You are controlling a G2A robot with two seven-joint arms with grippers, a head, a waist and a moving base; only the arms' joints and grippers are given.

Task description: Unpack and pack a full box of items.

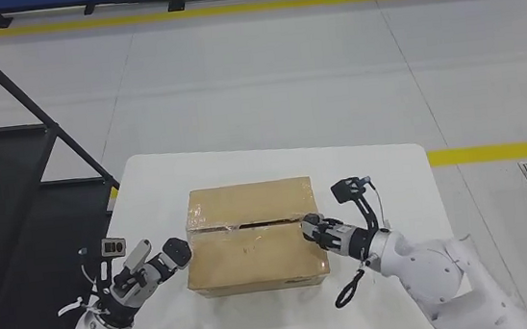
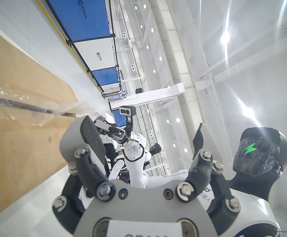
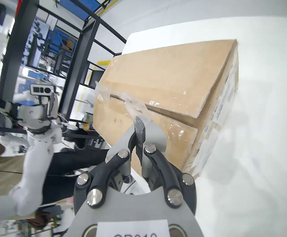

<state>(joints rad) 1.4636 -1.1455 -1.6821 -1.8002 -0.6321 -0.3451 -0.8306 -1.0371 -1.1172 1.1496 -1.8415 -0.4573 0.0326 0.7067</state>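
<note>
We find a white label [image 3: 226, 98] on the end face of the box [image 3: 170, 74], its print too blurred to read. At the base of the left hand [image 2: 143, 128] sits a white sticker [image 2: 143, 229], and at the base of the right hand [image 3: 140, 125] a second sticker [image 3: 132, 227]. Both show dark characters cut off at the edge.

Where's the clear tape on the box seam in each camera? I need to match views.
Top view: clear tape lies across the cardboard box top, along the flap seam.
Left wrist view: the tape crumpled over the seam at the box's end.
Right wrist view: a tape strand runs from the seam into the shut right hand.
Shared landmark: the dark flap seam.
</note>
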